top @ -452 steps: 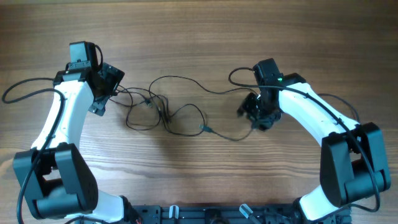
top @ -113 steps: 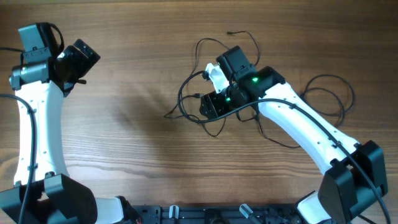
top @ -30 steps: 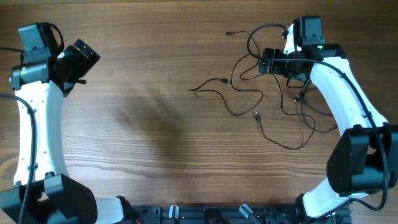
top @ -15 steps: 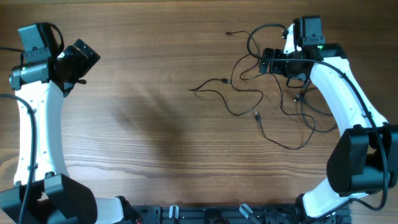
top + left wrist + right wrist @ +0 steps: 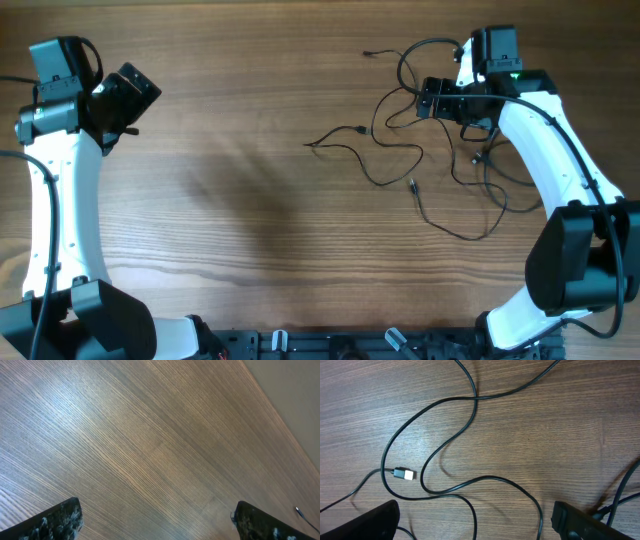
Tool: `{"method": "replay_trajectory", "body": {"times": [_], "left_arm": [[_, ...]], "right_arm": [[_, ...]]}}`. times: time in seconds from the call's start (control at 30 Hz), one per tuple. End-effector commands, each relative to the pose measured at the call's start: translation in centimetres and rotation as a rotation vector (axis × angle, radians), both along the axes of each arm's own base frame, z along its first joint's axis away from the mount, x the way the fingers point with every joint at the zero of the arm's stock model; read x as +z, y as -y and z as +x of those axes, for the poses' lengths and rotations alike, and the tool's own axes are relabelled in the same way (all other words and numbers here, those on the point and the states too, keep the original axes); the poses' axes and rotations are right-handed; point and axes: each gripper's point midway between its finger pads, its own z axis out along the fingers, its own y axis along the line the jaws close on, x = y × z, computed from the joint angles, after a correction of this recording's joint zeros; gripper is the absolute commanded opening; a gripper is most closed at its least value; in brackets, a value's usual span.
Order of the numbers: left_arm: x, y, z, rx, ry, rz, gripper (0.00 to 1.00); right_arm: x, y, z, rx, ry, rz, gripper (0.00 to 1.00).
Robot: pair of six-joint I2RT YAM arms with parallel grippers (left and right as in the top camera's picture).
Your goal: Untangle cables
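The cables (image 5: 358, 129) are thin black wires lying in loose loops on the right half of the wooden table, with one small plug end (image 5: 412, 185) pointing toward the middle. My right gripper (image 5: 432, 100) hangs open over their back part. In the right wrist view the cables (image 5: 474, 397) cross and curl on the wood between my spread fingers (image 5: 365, 522), and a silvery plug (image 5: 405, 474) lies at the left; my right gripper (image 5: 475, 521) holds nothing. My left gripper (image 5: 125, 95) is far off at the back left. It is open, and the left wrist view shows only bare wood under my left gripper (image 5: 157, 521).
Thicker black arm cables run along both arms. The table's far edge (image 5: 280, 415) shows in the left wrist view. A dark rail (image 5: 330, 345) lines the front edge between the two arm bases.
Over the last seconds the right arm went from the table's middle to the back right, and the bunched wires now lie spread out there. Nothing has moved in the last second.
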Motion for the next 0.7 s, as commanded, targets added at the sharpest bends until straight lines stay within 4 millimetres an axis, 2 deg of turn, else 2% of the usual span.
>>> {"method": "replay_trajectory", "body": {"times": [0.0, 0.23, 0.37, 0.5, 0.53, 0.67], "left_arm": [[0.0, -0.4, 0.0, 0.018, 0.002, 0.0, 1.0], [0.1, -0.4, 0.0, 0.018, 0.004, 0.0, 1.0], [1.5, 0.5, -0.1, -0.001, 0.04, 0.01, 1.0], [4.1, 3.8, -0.2, -0.081, 0.105, 0.023, 1.0], [4.9, 5.3, -0.3, -0.12, 0.127, 0.025, 1.0], [6.2, 9.0, -0.5, -0.213, 0.164, 0.024, 1.0]], "right_arm": [[-0.7, 0.3, 0.0, -0.006, -0.013, -0.02, 1.0], [-0.7, 0.2, 0.0, -0.006, -0.013, -0.02, 1.0], [-0.7, 0.3, 0.0, -0.006, -0.013, -0.02, 1.0], [-0.7, 0.2, 0.0, -0.006, -0.013, -0.02, 1.0], [-0.7, 0.2, 0.0, -0.006, -0.013, -0.02, 1.0], [-0.7, 0.2, 0.0, -0.006, -0.013, -0.02, 1.0]]}}
